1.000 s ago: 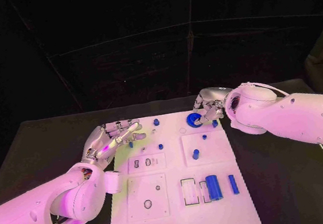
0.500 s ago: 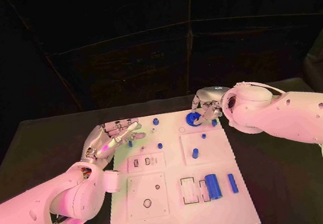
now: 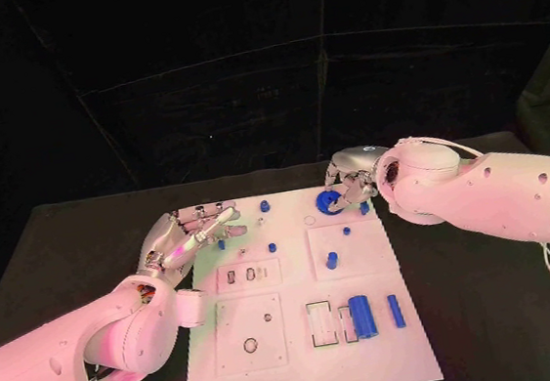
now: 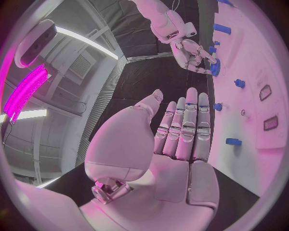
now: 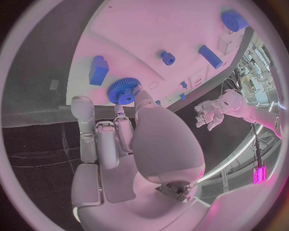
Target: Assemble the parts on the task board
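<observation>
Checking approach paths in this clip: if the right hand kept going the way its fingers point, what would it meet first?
Most likely the blue gear: the right hand has its fingertips right at it, though contact is unclear.

No text, label, number or sign can be read anywhere.

Pink light washes both arms; dark backdrop behind; wrist views bend strongly at their rims.
</observation>
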{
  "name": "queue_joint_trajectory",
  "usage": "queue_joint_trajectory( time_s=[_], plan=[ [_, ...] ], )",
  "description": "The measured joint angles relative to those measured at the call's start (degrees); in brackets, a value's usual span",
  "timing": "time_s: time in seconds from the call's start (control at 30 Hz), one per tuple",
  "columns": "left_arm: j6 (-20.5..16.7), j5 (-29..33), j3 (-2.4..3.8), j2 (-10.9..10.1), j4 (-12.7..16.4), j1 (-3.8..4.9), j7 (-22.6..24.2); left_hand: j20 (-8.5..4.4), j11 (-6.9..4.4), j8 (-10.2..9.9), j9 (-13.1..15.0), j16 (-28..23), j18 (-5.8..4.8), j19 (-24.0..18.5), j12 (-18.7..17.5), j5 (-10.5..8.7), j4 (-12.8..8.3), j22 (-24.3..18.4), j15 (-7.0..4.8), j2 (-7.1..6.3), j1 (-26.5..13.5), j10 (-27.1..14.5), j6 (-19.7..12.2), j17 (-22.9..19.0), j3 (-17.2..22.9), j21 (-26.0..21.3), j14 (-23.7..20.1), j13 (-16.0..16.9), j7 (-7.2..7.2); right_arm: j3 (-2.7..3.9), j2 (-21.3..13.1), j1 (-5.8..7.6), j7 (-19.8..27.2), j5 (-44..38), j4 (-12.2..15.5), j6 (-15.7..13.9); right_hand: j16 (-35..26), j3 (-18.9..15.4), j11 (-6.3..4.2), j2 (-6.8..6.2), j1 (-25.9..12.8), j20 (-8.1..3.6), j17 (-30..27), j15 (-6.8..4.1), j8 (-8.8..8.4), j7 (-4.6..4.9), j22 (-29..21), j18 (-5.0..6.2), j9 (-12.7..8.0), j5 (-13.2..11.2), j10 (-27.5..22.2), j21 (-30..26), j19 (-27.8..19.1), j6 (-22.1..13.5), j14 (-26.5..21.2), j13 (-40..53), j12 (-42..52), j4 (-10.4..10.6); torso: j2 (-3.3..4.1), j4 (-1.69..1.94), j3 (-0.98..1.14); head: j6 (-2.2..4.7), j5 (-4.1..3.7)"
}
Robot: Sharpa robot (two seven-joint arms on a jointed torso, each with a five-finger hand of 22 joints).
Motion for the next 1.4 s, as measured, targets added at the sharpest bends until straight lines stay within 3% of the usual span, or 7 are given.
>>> queue_joint_trajectory(
  time_s=[0.13, 0.23, 0.6, 0.67, 0.73, 1.0, 1.4],
  plan=[
    [0.0, 0.0, 0.00, -0.1, 0.0, 0.00, 0.0, 0.00, 0.00, 0.0, 0.0, 0.0, 0.00, 0.0, 0.0, 0.00, 0.0, -0.1, 0.00, 0.00, 0.0, 0.0, 0.0, 0.0, 0.0, 0.0, 0.0, 0.0, 0.00, 0.02, 0.1, 0.03, 0.0, -0.4, 0.0, -0.1, 0.0, 2.8, -0.48, 2.59, 0.4, -0.17, 0.0, -0.34, 0.27, -0.17, 0.2, 0.00, -0.2, -6.8, 0.5, 0.3, 0.2, 1.9, -0.1, 0.5, 0.4, -0.6, 0.00, 0.01, -0.01, -0.05, -0.01],
    [0.0, 0.0, 0.00, -0.1, 0.0, 0.00, -0.1, 0.00, 0.00, 0.0, 0.0, 0.0, 0.00, 0.0, 0.0, 0.00, 0.0, -0.1, 0.00, 0.00, 0.0, 0.0, 0.0, 0.0, 0.0, 0.0, 0.0, 0.0, 0.00, -0.05, 0.1, -0.01, 0.0, -1.2, 0.2, -0.7, 0.0, 4.7, -0.92, 3.74, 0.9, -0.38, 0.0, -0.51, 0.75, -0.27, 0.4, 0.01, -0.4, -8.4, 0.9, 0.5, 0.4, 3.4, -0.1, 0.6, 0.9, -1.3, -0.01, 0.01, -0.01, -0.05, 0.02],
    [0.0, 0.0, 0.00, -0.5, 0.1, 0.00, -0.1, 0.00, 0.00, 0.0, 0.0, 0.0, 0.00, 0.0, 0.0, 0.00, 0.0, -0.1, 0.00, 0.00, 0.0, 0.0, 0.0, 0.0, 0.0, 0.0, 0.0, 0.0, 0.00, -0.25, 0.1, -0.38, 1.0, -4.4, 2.7, -5.7, 0.2, 8.2, -1.83, 4.48, 0.4, -1.10, 0.0, -1.46, 0.74, -0.15, 1.4, 0.01, -0.5, -8.0, 1.8, 1.1, 0.7, 3.5, 0.0, 0.6, 1.4, -2.8, -0.05, 0.05, -0.01, 0.22, 0.05],
    [0.0, 0.0, 0.00, -0.7, 0.1, 0.00, -0.1, 0.00, 0.00, 0.0, 0.0, 0.0, 0.00, 0.0, 0.0, 0.00, -0.3, -0.1, 0.00, 0.27, 0.3, 0.0, 0.0, 0.1, 0.0, 0.0, 0.0, 0.0, 0.00, -0.24, -0.1, -0.37, 1.1, -4.7, 3.9, -6.5, 0.2, 8.4, -1.84, 4.62, 0.3, -1.10, 0.0, -1.46, 0.69, -0.15, 1.4, 0.01, -2.7, -7.8, 1.8, 1.1, 0.7, 3.5, 0.0, 0.6, 1.5, -2.8, -0.05, 0.08, -0.01, 0.30, 0.12],
    [-0.1, 0.0, 0.00, -0.8, 0.2, 0.00, -0.1, 0.00, 0.00, 0.0, 0.0, 0.0, 0.00, 0.0, 0.0, 0.00, -0.3, -0.1, 0.00, 0.27, 0.3, 0.0, 0.0, 0.1, 0.0, 0.0, 0.0, 0.0, 0.00, -0.23, -0.2, -0.36, 1.2, -4.9, 5.0, -7.1, 0.2, 9.0, -1.84, 4.74, 0.0, -1.23, 0.0, -1.46, 0.23, -0.15, 1.4, 0.01, -2.6, -7.8, 1.8, 1.1, 0.8, 3.5, 0.0, 0.6, 1.5, -2.8, -0.05, 0.08, -0.01, 0.32, 0.20],
    [-0.1, 0.0, 0.01, -1.5, 0.2, 0.06, -0.1, 0.00, 0.00, 0.0, 0.0, 0.0, 0.00, 0.0, 0.0, 0.00, -0.3, -0.1, 0.00, 0.27, 0.3, 0.0, 0.0, 0.1, 0.0, 0.0, 0.0, 0.0, 0.00, -0.22, 1.9, -0.35, 0.2, -5.8, 8.5, -9.6, 0.2, 12.3, -1.93, 2.95, -2.7, -1.50, 0.0, -1.46, -0.98, -0.15, 1.4, 0.01, -2.6, -4.8, 1.9, 1.1, 0.7, 3.5, 0.0, 0.5, 1.5, -2.6, -0.06, 0.08, -0.04, 0.57, 0.34],
    [0.0, 0.0, 0.02, -1.5, 0.1, 0.57, -0.1, 0.00, 0.00, 0.0, 0.0, -0.2, 0.00, 0.0, 0.0, 0.00, -0.5, -0.1, 0.00, 0.27, 0.3, 0.0, 0.0, 0.1, 0.1, -0.2, 0.0, 0.0, 0.00, -0.38, 10.5, -0.37, -1.2, -6.3, 3.8, -10.1, 0.2, 13.5, -1.93, 2.33, -3.4, -1.50, 0.0, -1.46, -1.76, -0.14, 1.5, 0.01, -2.6, -4.3, 1.9, 1.1, 0.7, 3.5, 0.0, 0.5, 1.5, -3.0, 0.07, 0.16, -0.08, 0.47, 0.87]
  ],
)
